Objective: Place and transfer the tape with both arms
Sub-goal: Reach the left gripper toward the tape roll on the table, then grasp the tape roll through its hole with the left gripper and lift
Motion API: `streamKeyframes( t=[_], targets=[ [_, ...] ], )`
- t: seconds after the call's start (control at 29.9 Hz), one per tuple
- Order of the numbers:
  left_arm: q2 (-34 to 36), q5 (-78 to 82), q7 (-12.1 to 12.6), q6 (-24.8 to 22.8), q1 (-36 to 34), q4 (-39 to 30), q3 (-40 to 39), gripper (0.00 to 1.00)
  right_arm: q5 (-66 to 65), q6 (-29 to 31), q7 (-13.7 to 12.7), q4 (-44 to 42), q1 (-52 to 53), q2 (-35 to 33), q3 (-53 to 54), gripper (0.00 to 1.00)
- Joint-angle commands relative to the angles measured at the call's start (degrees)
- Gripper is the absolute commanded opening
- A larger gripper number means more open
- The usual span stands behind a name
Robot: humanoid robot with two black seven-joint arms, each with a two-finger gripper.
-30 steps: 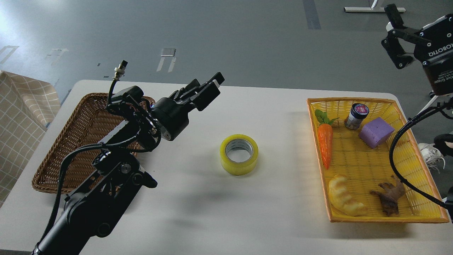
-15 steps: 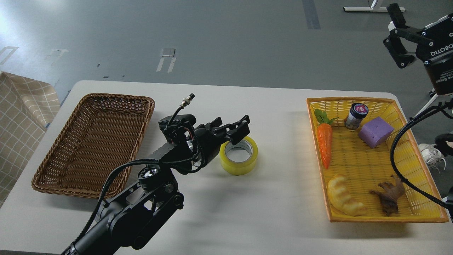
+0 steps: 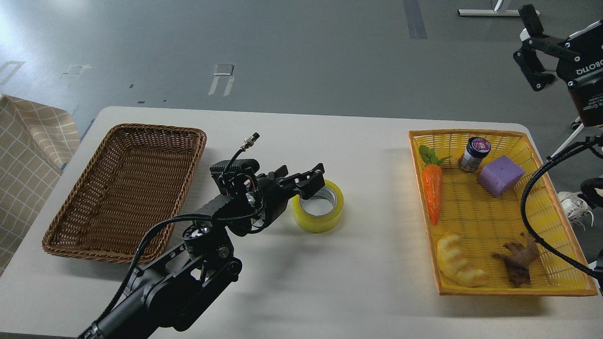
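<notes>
Two arms in play, only one working: my left gripper (image 3: 308,181) is down at the tape (image 3: 318,212), fingers apart, over the roll's far-left rim; can't tell if a finger is inside the core; no grasp yet; tape sits flat on the table (image 3: 330,292), right under my fingertips; brown wicker basket (image 3: 127,188) off behind my left wrist, nothing in it; my right gripper (image 3: 534,52) released, high, well away; pick-up and placing still left.

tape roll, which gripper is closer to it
Left. The left gripper is right at the tape, its fingers over the roll's far-left rim. The right gripper is raised far off, beyond the yellow basket.
</notes>
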Motion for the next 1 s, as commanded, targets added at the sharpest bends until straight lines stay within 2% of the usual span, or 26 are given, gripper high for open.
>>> streamKeyframes(
  t=[0.0,0.6,0.97],
  targets=[
    [0.0,0.0,0.8,0.0,-0.1,1.9,0.0,0.98,-0.1,0.0,0.0,0.0,-0.1,0.1,0.1,1.0],
    [2.3,0.0,1.0,0.0,-1.4,4.4,4.3,0.98,-0.1,0.0,0.0,-0.3,-0.6,0.3,0.2,1.0],
    [3.7,0.0,1.0,0.0,-4.5,5.5,8.0,0.98,-0.1,0.0,0.0,-1.5,-0.6,0.3,0.2,1.0]
  ],
)
